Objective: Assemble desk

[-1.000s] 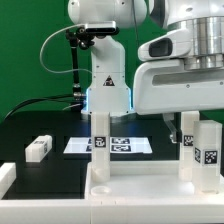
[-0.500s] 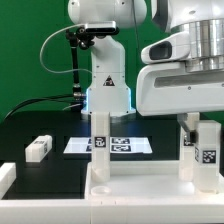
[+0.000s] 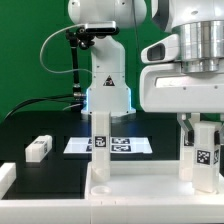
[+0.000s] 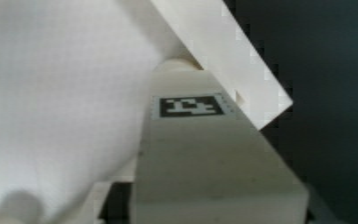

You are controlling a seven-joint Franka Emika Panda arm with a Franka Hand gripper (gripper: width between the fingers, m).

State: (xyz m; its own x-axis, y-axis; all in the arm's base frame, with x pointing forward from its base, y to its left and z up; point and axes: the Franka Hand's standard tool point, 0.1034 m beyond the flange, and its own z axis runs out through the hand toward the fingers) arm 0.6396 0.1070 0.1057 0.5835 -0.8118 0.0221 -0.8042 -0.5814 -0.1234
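White plastic fills our foreground: the desk (image 3: 140, 185) lies panel-down on the black worktop (image 3: 40, 125), with three legs upright in its sockets, one (image 3: 100, 145) at centre and two (image 3: 205, 150) on the exterior view's right. Our pincer (image 3: 188, 128) is closed on the nearer right leg. We judge that a skewed leg could jam if twisted or pushed. We count one loose leg (image 3: 39, 148) and one marker board (image 3: 110, 146).

The desk (image 3: 150, 185) looks like smooth, matt white plastic, and the table (image 3: 40, 128) under it is matt black.
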